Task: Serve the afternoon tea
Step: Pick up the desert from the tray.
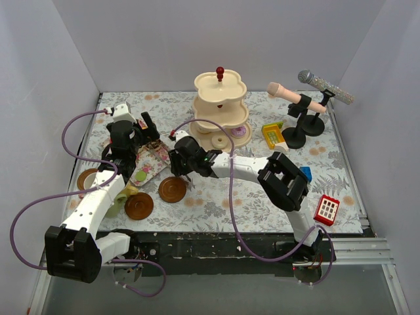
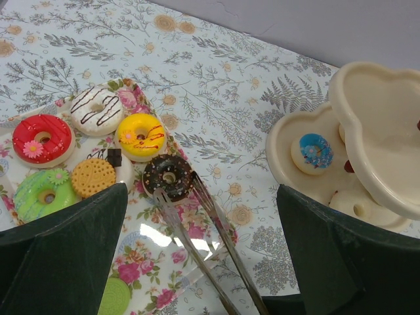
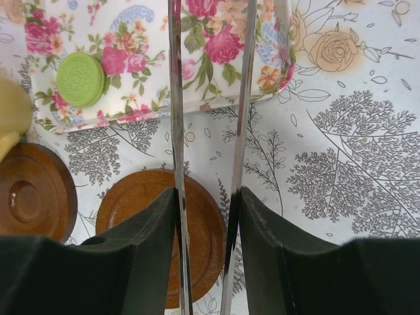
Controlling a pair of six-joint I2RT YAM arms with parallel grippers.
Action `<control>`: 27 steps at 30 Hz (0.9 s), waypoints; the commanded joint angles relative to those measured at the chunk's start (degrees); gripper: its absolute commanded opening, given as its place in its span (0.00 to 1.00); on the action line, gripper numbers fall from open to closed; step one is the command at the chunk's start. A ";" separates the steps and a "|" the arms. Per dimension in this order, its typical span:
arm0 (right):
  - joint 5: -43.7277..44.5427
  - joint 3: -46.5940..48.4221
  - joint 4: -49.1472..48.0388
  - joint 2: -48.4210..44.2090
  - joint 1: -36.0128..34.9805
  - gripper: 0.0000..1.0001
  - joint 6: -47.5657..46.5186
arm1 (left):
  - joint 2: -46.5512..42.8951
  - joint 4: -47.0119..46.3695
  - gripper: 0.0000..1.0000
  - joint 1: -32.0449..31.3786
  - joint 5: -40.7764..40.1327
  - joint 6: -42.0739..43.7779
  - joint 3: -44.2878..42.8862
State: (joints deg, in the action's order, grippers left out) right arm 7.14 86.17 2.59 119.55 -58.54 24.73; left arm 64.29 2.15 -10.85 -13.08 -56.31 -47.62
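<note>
- Right wrist view crops the tips of the silver metal tongs (image 3: 176,98), which the right pincer (image 3: 207,193) clamps.
- Left pincer (image 2: 200,190) hangs spread wide.
- Chocolate-dark ring-shaped toy donut (image 2: 168,176) lies on the floral tray (image 2: 154,292), at the tong tips.

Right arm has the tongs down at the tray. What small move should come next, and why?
Probably squeeze the right gripper a little more. Its fingers press both arms of the metal tongs, and in the left wrist view the tong tips sit either side of the chocolate donut on the floral tray, seemingly not yet pinching it.
</note>
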 commanded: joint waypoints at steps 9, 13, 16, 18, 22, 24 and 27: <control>0.77 -5.13 -5.58 -12.14 0.36 0.21 -1.70 | -0.75 0.04 0.98 -0.13 -0.37 0.77 -1.16; 0.77 -6.98 -5.40 -14.16 0.36 0.20 -1.70 | -0.75 0.04 0.98 -0.31 -0.28 0.77 -1.16; 1.56 -9.43 -5.58 -16.79 0.27 0.20 -1.88 | -0.75 0.05 0.98 -0.14 -0.37 0.77 -1.16; 2.18 -11.19 -5.40 -19.42 0.36 0.20 -2.14 | -0.75 0.04 0.98 -0.13 -0.37 0.68 -1.16; 3.76 -15.24 -4.53 -26.19 0.27 0.20 -3.46 | -0.66 0.13 0.98 -0.22 -0.37 0.68 -1.08; 4.90 -16.55 -2.78 -29.62 0.27 0.20 -4.16 | -0.49 0.04 0.98 -0.22 -0.28 0.68 -1.16; 5.96 -18.05 1.53 -34.80 1.15 0.20 -4.43 | -0.40 0.04 0.98 -0.22 -0.19 0.59 -1.16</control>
State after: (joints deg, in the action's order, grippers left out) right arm 10.15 69.06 2.66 92.60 -58.46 21.91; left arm 64.29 2.15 -10.90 -13.06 -56.31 -47.62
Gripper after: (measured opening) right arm 0.456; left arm 0.981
